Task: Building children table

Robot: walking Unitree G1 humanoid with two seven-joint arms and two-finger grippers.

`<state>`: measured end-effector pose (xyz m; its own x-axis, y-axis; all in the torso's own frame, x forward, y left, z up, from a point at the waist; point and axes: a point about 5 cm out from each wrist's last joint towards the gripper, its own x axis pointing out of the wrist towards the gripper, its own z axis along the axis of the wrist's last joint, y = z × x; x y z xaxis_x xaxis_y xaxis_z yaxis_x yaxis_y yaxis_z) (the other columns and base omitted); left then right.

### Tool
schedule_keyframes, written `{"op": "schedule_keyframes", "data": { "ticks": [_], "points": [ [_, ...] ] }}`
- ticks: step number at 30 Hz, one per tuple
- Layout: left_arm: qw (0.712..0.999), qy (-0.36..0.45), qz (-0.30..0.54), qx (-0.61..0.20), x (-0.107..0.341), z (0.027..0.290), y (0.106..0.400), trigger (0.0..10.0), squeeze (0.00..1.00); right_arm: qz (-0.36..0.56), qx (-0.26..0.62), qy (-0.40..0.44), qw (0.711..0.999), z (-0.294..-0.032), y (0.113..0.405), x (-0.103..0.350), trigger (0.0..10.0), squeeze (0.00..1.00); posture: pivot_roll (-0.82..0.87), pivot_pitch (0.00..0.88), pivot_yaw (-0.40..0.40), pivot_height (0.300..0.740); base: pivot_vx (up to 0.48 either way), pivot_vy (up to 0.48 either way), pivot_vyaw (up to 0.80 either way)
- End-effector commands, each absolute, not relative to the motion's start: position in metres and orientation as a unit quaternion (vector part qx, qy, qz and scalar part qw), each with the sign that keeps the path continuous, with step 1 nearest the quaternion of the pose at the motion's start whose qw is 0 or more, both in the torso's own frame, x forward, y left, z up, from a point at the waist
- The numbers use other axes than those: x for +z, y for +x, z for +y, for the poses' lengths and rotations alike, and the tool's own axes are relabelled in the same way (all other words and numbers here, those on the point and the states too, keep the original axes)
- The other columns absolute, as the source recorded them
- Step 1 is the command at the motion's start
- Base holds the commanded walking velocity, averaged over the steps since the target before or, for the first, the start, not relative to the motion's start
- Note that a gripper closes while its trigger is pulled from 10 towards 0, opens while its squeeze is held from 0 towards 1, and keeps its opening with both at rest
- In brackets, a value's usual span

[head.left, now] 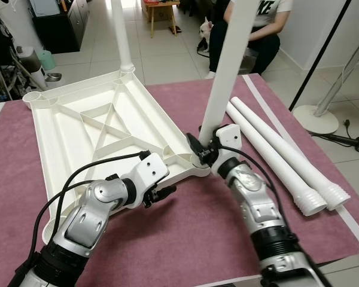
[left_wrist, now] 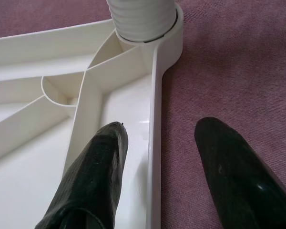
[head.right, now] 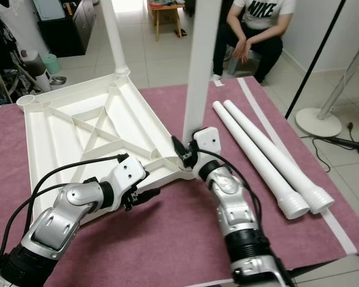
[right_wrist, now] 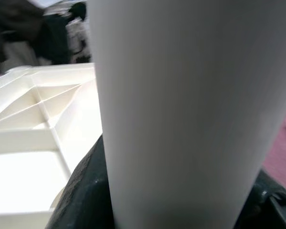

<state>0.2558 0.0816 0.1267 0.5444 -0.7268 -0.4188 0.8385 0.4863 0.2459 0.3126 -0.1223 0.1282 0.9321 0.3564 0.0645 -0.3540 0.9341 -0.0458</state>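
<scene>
The white plastic tabletop [head.left: 90, 128] lies upside down, ribbed underside facing up, on a maroon cloth [head.left: 185, 239] that covers the work surface. One white leg [head.left: 122, 36] stands upright in the far corner socket. A second leg [head.left: 227, 72] stands in the near right corner socket, leaning slightly, and the right gripper [head.left: 198, 149] is clamped around its lower end just above the socket; in the right wrist view the leg [right_wrist: 190, 109] sits between the black fingers [right_wrist: 86, 191]. The left gripper [head.left: 161, 192] is positioned at the near edge of the tabletop, just beside that same corner. Its fingers [left_wrist: 93, 176] are spread and hold nothing: one lies over the inside of the tray, the other over the cloth, with the tabletop rim [left_wrist: 155, 143] running between them and the ribbed leg end seated in its socket [left_wrist: 143, 19] ahead. Two loose legs [head.left: 281, 155] lie side by side, touching, on the cloth to the right of the right arm, ribbed ends toward the robot. Beyond the cloth is a pale tiled floor [head.left: 161, 54]. A person in dark trousers [head.right: 254, 36] sits at the far side, a fan base [head.left: 316, 118] stands on the right, and a small wooden table [head.left: 161, 12] is in the background.
</scene>
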Motion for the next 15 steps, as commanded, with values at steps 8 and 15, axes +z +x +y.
{"op": "schedule_keyframes", "data": {
  "ticks": [8,15],
  "points": [
    [0.868,0.225,0.134,-0.422,0.1254,0.0878,0.2618,10.0,0.0,0.012,0.075,-0.008,0.997,-0.1393,0.3143,0.108,10.0,0.0,0.0,0.0,0.102,0.74,0.0,0.0,0.0],
    [0.869,0.224,0.132,-0.421,0.1262,0.0867,0.2624,10.0,0.0,0.035,0.055,-0.054,0.996,-0.1376,0.3134,0.0995,10.0,0.0,0.0,0.0,0.099,0.74,0.0,0.0,0.0]
  ]
}}
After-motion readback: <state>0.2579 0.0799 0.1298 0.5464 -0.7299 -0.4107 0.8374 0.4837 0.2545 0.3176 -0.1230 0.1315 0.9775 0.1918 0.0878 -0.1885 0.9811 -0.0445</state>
